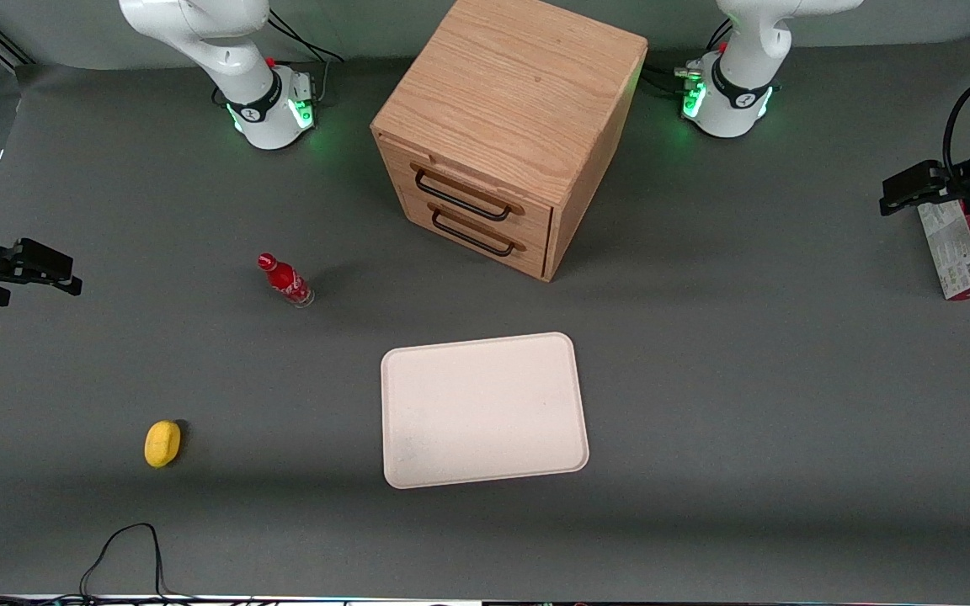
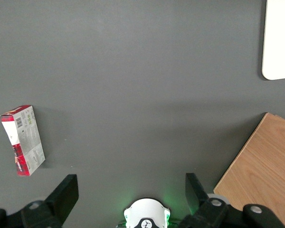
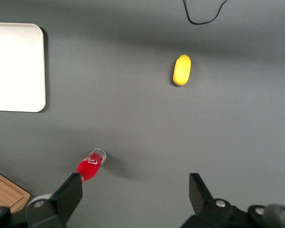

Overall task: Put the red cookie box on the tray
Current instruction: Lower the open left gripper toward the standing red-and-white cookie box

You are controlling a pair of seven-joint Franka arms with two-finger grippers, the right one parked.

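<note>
Spread wide and holding nothing, my gripper [image 1: 914, 189] hung above the table at the working arm's end in the front view, high above the red cookie box [image 1: 961, 251], which stood on its narrow edge there with its grey-white printed face toward the camera. The tray [image 1: 483, 410] lay flat and bare near the middle of the table, well apart from the box, nearer the front camera than the wooden cabinet [image 1: 506, 135]. A small red bottle [image 1: 285, 280] and a yellow object [image 1: 162, 443] sat toward the parked arm's end, out of my way. From my wrist camera, the gripper [image 2: 130, 187] showed its two fingers far apart with bare table and a white robot arm's base between them; the red cookie box [image 2: 23, 140] lay off to one side, not lined up with the gap, while a corner of the tray [image 2: 279, 40] and the cabinet [image 2: 262, 173] edged into view. I judged the main risk to be the approach: with the box standing on a thin edge, a finger arriving off-centre could tip it over or push it toward the table edge, and a shallow grip on so long a carton could let it swing during the long carry to the tray. From the parked arm's wrist, the tray [image 3: 16, 66], the bottle [image 3: 90, 166], the yellow object [image 3: 182, 70] and a corner of the cabinet showed.
</note>
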